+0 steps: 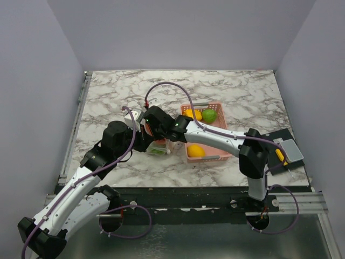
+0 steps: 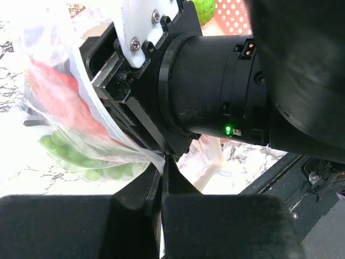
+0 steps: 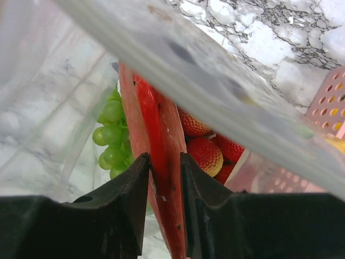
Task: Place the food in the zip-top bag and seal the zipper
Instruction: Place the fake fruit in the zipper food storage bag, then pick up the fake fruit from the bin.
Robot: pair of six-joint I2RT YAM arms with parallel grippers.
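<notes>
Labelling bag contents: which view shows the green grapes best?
Right wrist: grapes sharp, single berries distinct, beside the red piece between the right fingers. Left wrist: grapes blurred through the bag. Top: only a green speck between the arms.

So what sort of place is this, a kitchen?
Probably a robot test bench, not a kitchen: two robot arms are bolted to a metal rail at the edge of a marble-patterned table, plain grey walls box it in, and the fruit in the pink basket looks like toys.
</notes>
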